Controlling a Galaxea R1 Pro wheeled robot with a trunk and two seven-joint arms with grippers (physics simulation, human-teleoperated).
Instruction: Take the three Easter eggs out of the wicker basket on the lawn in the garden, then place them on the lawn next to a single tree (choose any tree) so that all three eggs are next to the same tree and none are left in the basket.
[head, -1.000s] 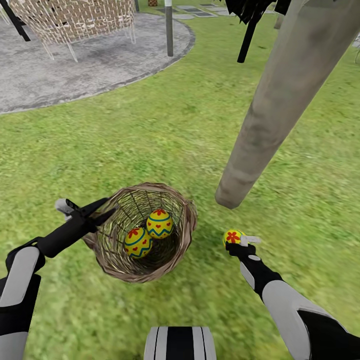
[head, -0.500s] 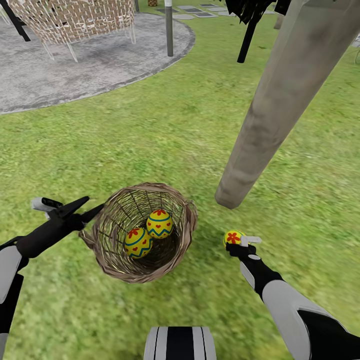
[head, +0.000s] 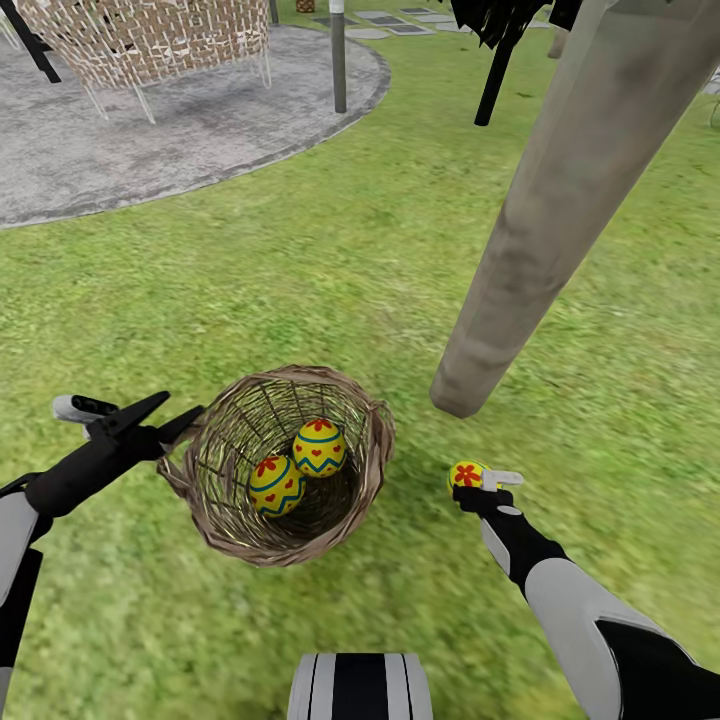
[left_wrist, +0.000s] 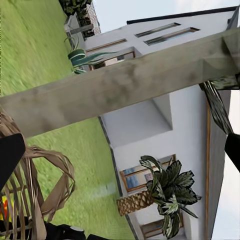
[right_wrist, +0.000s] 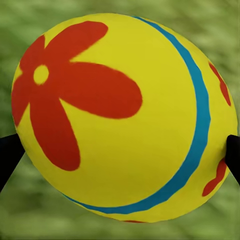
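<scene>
Grass (head: 330, 250) runs back to a gravel patio. Left gripper (head: 165, 415) hangs open beside the basket (head: 372, 455), which holds 2 eggs (head: 277, 485). Right gripper (head: 478, 485) clamps the 3rd egg (right_wrist: 125, 117) near the tree trunk (head: 560, 220). Smooth, round, probably light; squeeze its widest middle.

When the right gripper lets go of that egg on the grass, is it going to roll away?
Probably a little. The egg looks smooth and rounded, so it may roll once the right gripper opens. The grass by the tree trunk looks flat, so it should settle near there. Its glossy shell may also slip in a loose grip.
</scene>
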